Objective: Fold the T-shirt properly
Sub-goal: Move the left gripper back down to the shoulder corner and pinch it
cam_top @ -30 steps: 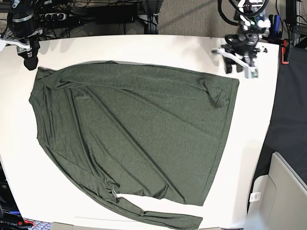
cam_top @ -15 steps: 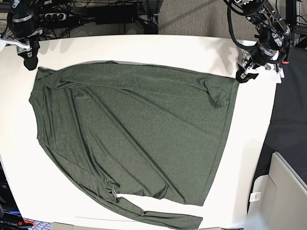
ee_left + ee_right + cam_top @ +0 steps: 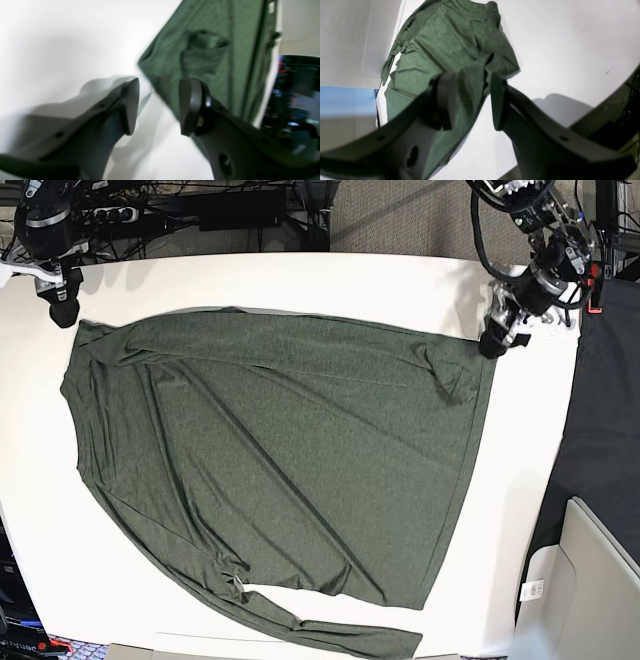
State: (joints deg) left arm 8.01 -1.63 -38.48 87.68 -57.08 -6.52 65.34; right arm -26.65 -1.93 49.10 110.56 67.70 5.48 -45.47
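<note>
In the base view, the nearest feature is a long sleeve lying along the lower edge of the frame, its cuff at lower centre-right. It belongs to the T-shirt [image 3: 270,460], a dark olive-green knit spread flat across the white table [image 3: 300,280]. The garment covers most of the tabletop, from the left side of the frame to the upper right, with diagonal creases running through the body. A small puckered fold sits near its upper-right corner.

At the upper right of the base view, the left gripper [image 3: 494,340] points down at the shirt's upper-right corner. In the left wrist view, the left gripper [image 3: 158,106] has its jaws spread, with bare table and the cloth's edge visible in the gap. The right-hand fingertip [image 3: 188,105] overlaps the fabric edge; contact cannot be confirmed because the frame is blurred. Nothing is clamped.

At the upper left of the base view, the right gripper [image 3: 64,308] hangs just above the shirt's upper-left corner. In the right wrist view, the right gripper [image 3: 473,100] is released, jaws apart, with bunched cloth of the T-shirt [image 3: 450,42] visible between and beyond them. No fabric is pinched.

Beyond the far table edge, dark cables [image 3: 200,205] and equipment fill the top of the frame.
</note>
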